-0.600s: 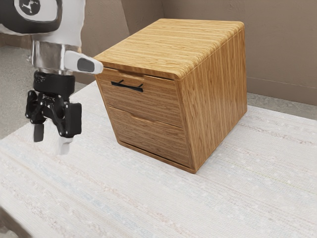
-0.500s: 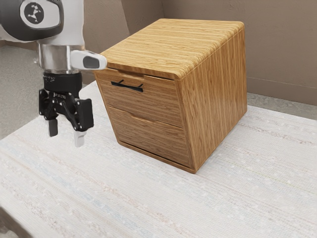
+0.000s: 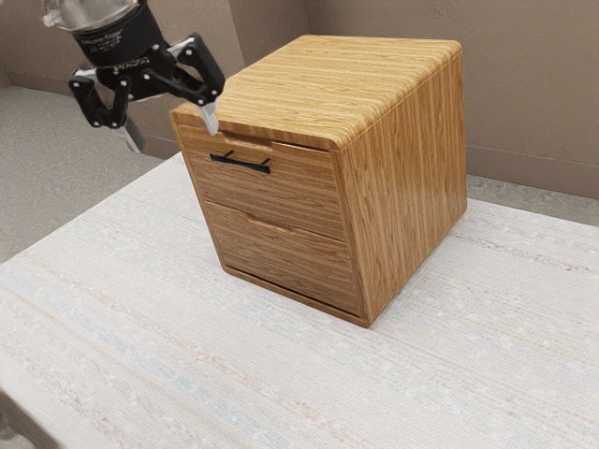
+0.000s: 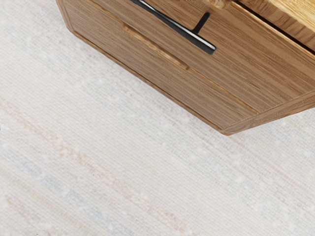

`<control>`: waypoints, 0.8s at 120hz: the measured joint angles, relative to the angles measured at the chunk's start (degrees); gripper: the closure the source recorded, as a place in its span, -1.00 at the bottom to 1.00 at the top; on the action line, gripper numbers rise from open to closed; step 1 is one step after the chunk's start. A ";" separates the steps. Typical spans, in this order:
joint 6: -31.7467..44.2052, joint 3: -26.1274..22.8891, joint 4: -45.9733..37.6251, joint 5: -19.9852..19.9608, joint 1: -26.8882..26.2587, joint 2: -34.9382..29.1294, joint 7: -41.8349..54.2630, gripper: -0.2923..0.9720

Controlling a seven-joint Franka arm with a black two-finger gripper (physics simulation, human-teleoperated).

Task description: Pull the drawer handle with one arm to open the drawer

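Exterior view: the gripper point(image 3: 170, 129), fingers spread apart and empty, is hovering beside the wooden cabinet's point(image 3: 402, 178) upper front corner, above the top drawer's point(image 3: 281, 196) bar handle point(image 3: 241, 163). The cabinet is standing near the table's point(image 3: 281, 374) far edge.

Wrist view: the bar handle point(image 4: 174, 25) is lying ahead of the hand, so closing now risks missing it or striking the corner.

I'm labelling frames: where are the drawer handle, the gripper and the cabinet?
drawer handle point(image 3: 241, 165), exterior view, middle of the black bar.
gripper point(image 3: 174, 131), exterior view, midway between its fingertips.
cabinet point(image 3: 328, 79), exterior view, bare top panel.
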 joint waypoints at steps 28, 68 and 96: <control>24.64 5.63 -39.77 0.27 5.51 -19.11 -16.45 -0.54; 50.36 5.35 -46.65 0.15 5.75 -19.10 -31.48 -0.54; 58.36 3.57 -47.85 -0.13 5.65 -16.21 -38.28 -0.53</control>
